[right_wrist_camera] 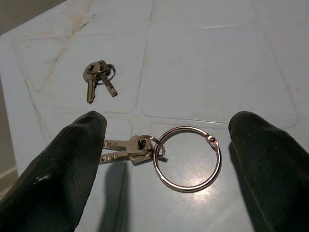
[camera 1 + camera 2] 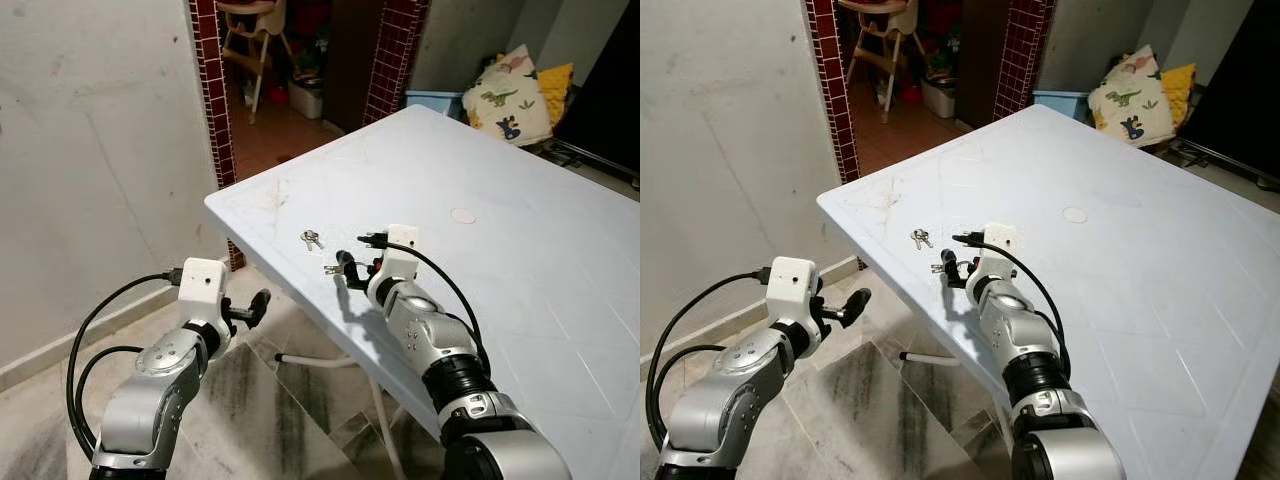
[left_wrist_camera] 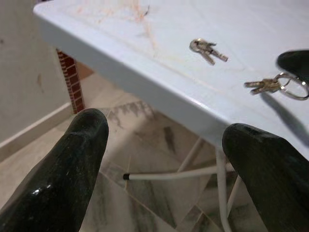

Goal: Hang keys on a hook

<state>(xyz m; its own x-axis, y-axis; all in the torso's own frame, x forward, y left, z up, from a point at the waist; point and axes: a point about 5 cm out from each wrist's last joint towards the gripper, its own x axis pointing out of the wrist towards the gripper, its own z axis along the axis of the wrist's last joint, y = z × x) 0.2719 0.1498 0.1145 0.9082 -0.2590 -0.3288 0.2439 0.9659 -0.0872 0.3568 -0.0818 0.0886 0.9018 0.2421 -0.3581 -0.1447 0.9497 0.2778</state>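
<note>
Silver keys on a large ring [image 1: 186, 158] lay between your right gripper's [image 1: 166, 159] spread fingers on the white table [image 2: 520, 250], while your left gripper [image 3: 164, 159] hung open beside it.

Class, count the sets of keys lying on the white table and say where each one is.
2. The small key bunch lies near the table's corner by the wall. The keys on the large ring lie closer, between the fingers of the right end effector, which is open.

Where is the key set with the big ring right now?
The key set with the big ring lies flat on the white table near its front edge, between the open right end effector's fingers, with the smaller keys just beyond.
</note>
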